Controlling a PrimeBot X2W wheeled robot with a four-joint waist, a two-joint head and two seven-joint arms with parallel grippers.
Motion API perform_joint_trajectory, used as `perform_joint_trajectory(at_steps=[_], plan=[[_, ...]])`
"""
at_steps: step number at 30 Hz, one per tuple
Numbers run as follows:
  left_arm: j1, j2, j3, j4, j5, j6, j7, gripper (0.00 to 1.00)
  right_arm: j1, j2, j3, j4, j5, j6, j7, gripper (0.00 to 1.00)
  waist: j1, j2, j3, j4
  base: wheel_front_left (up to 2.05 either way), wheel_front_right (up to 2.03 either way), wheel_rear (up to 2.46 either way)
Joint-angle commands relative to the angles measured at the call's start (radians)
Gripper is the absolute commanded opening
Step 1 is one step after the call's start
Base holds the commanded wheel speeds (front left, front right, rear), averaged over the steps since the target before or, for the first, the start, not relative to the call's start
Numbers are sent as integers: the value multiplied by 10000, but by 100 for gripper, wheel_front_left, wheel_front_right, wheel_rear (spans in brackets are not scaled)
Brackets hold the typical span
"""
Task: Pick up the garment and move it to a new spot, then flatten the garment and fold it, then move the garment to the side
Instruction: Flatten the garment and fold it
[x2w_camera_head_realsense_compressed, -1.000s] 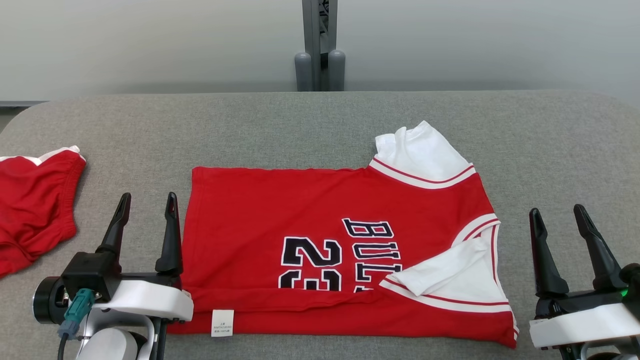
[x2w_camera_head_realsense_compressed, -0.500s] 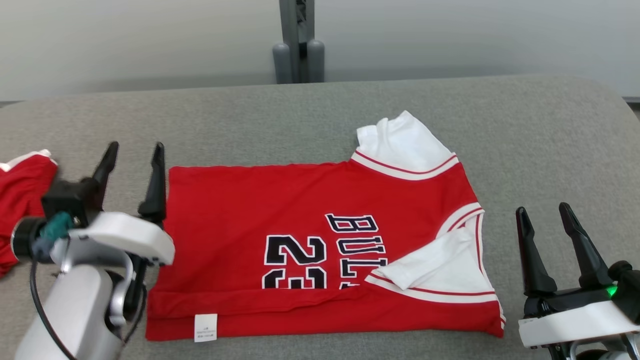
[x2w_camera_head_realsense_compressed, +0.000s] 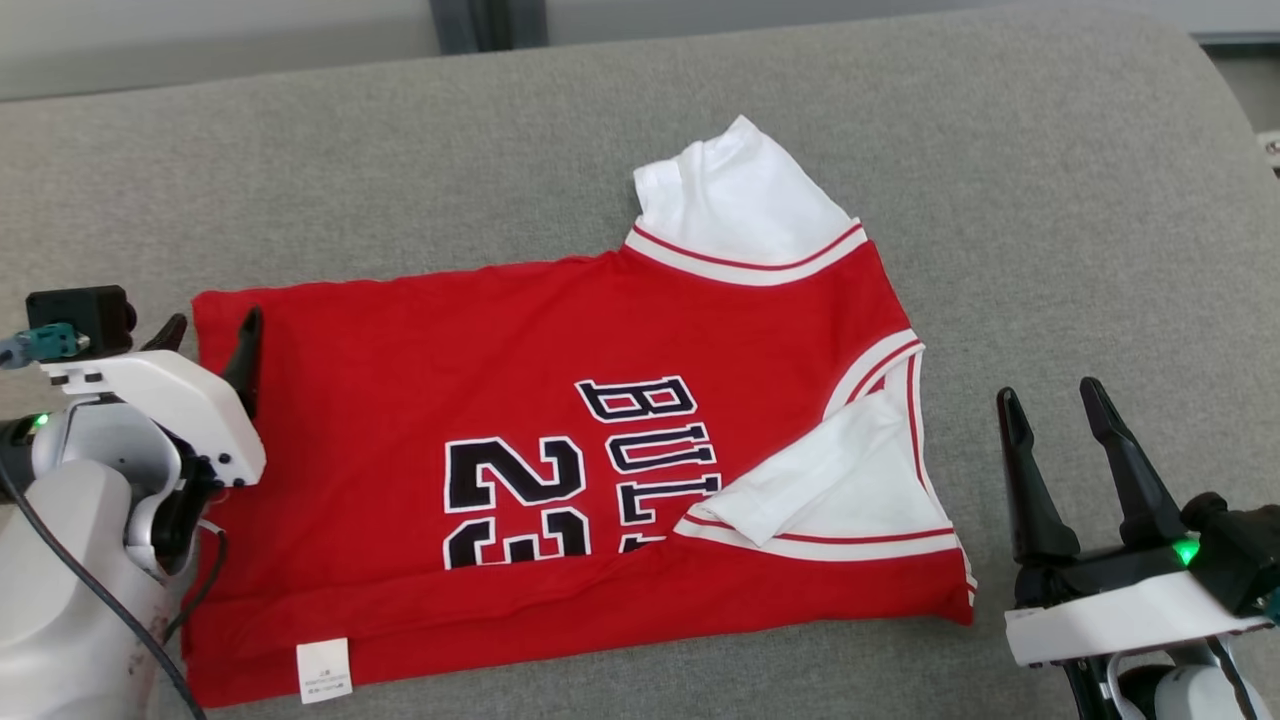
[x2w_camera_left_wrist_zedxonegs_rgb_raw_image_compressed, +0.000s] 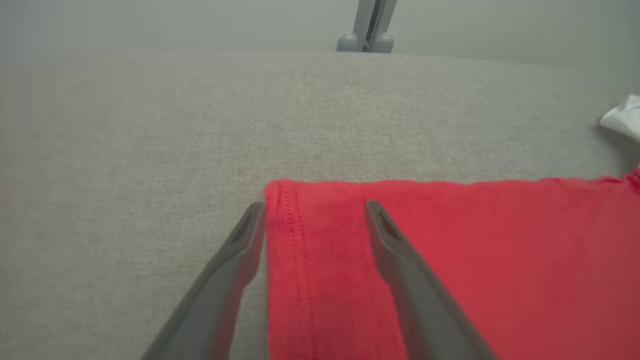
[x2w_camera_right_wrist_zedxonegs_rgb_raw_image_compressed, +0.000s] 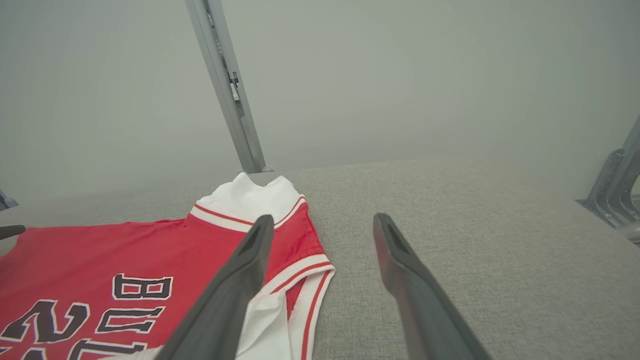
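Note:
The garment (x2w_camera_head_realsense_compressed: 520, 400), a red jersey with black lettering and white sleeves, lies flat on the grey table (x2w_camera_head_realsense_compressed: 1050, 200), its near edge folded over and a white label at the lower left. My left gripper (x2w_camera_head_realsense_compressed: 212, 328) is open at the garment's far left corner. In the left wrist view the gripper (x2w_camera_left_wrist_zedxonegs_rgb_raw_image_compressed: 315, 207) straddles the hem of the garment (x2w_camera_left_wrist_zedxonegs_rgb_raw_image_compressed: 450, 260), one finger over the table, the other over red cloth. My right gripper (x2w_camera_head_realsense_compressed: 1047, 395) stands open to the right of the jersey, apart from it. In the right wrist view this gripper (x2w_camera_right_wrist_zedxonegs_rgb_raw_image_compressed: 323, 220) has nothing between its fingers, and the garment (x2w_camera_right_wrist_zedxonegs_rgb_raw_image_compressed: 125, 250) lies to its left.
A grey metal post (x2w_camera_head_realsense_compressed: 488, 20) rises behind the table's far edge, and the post (x2w_camera_left_wrist_zedxonegs_rgb_raw_image_compressed: 370, 30) also stands in the left wrist view. A metal bracket (x2w_camera_right_wrist_zedxonegs_rgb_raw_image_compressed: 612, 195) stands off the table's right side. Bare grey cloth stretches behind and right of the jersey.
The camera has swung, shifting the whole picture left and up. My left gripper has reached forward to the garment's far left corner. The right gripper stays open beside the jersey.

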Motion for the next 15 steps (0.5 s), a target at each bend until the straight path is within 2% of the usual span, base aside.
perform_joint_trajectory(at_steps=[1,8,9,10,11,15], plan=[[-294,148,73,293,-81,-141,-3,100,-227,-43,33,97,51,3,-126,100,0,0,334,-182,0,0,0],[-748,21,141,1176,-322,-474,-232,100,-777,-41,51,415,9,3,-258,100,0,0,570,-156,0,0,0],[-809,31,133,1239,-325,-532,-267,49,-922,-44,8,476,60,3,-238,100,0,0,606,-153,0,0,0],[-884,28,173,1301,-375,-577,-371,9,-1128,-50,-119,567,10,3,-213,100,0,0,655,-150,0,0,0],[-932,12,168,1387,-383,-622,-433,0,-1400,-47,-192,667,54,3,-258,100,0,0,677,-145,0,0,0],[-1220,-113,82,1582,-289,-631,-691,0,-2825,-212,-506,1545,361,3,-207,100,0,0,789,-23,0,0,0]])
